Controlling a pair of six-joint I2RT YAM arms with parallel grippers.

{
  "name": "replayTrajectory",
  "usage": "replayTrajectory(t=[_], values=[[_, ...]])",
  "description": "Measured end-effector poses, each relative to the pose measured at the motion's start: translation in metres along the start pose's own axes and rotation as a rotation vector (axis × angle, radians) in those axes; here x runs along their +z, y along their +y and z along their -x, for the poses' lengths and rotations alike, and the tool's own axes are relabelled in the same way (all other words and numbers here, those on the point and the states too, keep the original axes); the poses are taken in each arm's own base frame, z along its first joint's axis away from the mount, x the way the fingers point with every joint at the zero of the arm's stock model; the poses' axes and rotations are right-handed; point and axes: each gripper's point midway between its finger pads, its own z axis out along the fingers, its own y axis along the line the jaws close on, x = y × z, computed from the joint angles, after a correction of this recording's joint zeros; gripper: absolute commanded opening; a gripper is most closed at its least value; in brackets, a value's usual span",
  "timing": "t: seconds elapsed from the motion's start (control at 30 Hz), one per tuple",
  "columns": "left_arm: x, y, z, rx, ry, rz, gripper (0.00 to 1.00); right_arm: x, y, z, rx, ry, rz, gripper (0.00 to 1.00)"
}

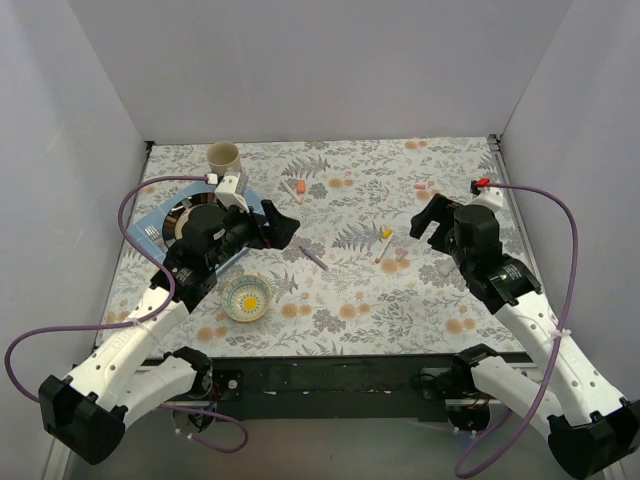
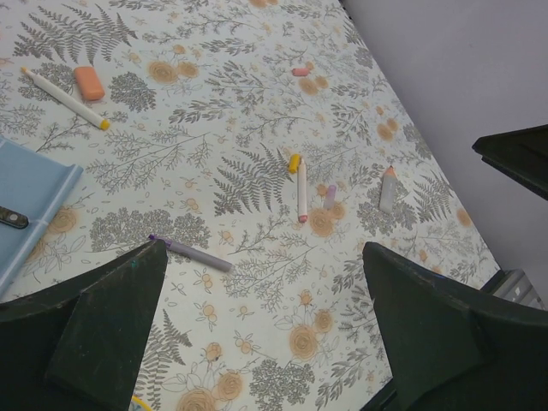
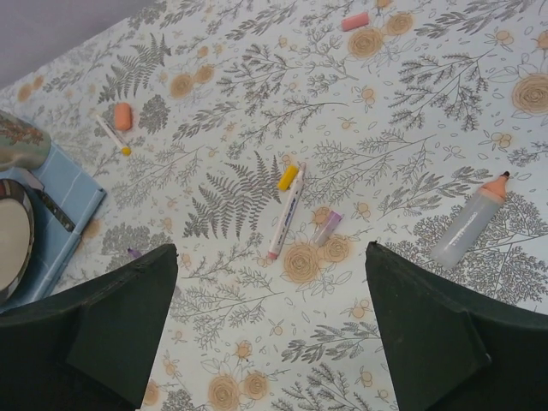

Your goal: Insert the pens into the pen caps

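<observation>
Left hand (image 2: 264,248) and right hand (image 3: 272,248), fingers apart, over floral-print counter (image 1: 350,300); scattered pens (image 3: 286,211), caps (image 3: 288,177); plain pale walls (image 1: 320,60).

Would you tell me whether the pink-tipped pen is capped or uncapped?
Uncapped: the pink-tipped pen lies flat, tip bare; the pink cap lies well apart.

The top camera is looking down on the whole table (image 1: 350,300) from behind; both wrist cameras are looking nearer, seemingly tilted, both sharing the pink-tipped pen (image 2: 301,190) (image 3: 286,212) at mid-frame.
</observation>
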Motion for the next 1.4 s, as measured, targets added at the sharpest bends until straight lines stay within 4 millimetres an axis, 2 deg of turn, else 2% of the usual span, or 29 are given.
replayTrajectory(t=[0.13, 0.27, 0.4, 0.47, 0.63, 0.73, 0.77, 0.8, 0.87, 1.0, 1.13, 1.4], values=[[0.000, -0.001, 0.000, -0.004, 0.003, -0.005, 0.98, -0.005, -0.007, 0.006, 0.048, -0.031, -0.038, 0.97], [0.000, -0.003, -0.002, -0.007, 0.009, -0.017, 0.98, -0.008, -0.023, 0.004, 0.113, -0.047, -0.124, 0.83], [0.000, -0.005, -0.002, -0.010, 0.012, -0.024, 0.98, 0.001, -0.044, -0.004, 0.125, -0.034, -0.246, 0.76], [0.000, -0.005, -0.002, -0.010, 0.014, -0.026, 0.98, 0.012, -0.065, -0.011, 0.130, -0.004, -0.339, 0.71], [-0.001, -0.005, -0.002, -0.008, 0.012, -0.028, 0.98, 0.038, -0.133, -0.034, 0.161, 0.136, -0.567, 0.70], [-0.001, -0.005, -0.002, -0.008, 0.012, -0.028, 0.98, 0.049, -0.155, -0.052, 0.165, 0.232, -0.627, 0.60], [-0.001, -0.006, -0.002, -0.008, 0.012, -0.028, 0.98, 0.053, -0.160, -0.061, 0.158, 0.275, -0.642, 0.54], [-0.001, -0.006, -0.002, -0.008, 0.012, -0.029, 0.98, 0.057, -0.165, -0.071, 0.144, 0.322, -0.652, 0.52], [-0.001, -0.006, -0.002, -0.008, 0.012, -0.029, 0.98, 0.065, -0.171, -0.090, 0.126, 0.408, -0.663, 0.48], [-0.001, -0.006, -0.002, -0.008, 0.013, -0.032, 0.98, 0.075, -0.178, -0.119, 0.111, 0.526, -0.663, 0.46], [-0.001, -0.007, -0.003, -0.008, 0.015, -0.037, 0.98, 0.087, -0.175, -0.116, 0.119, 0.509, -0.633, 0.46], [-0.001, -0.009, -0.003, -0.007, 0.019, -0.044, 0.98, 0.095, -0.181, -0.127, 0.111, 0.538, -0.643, 0.46]])
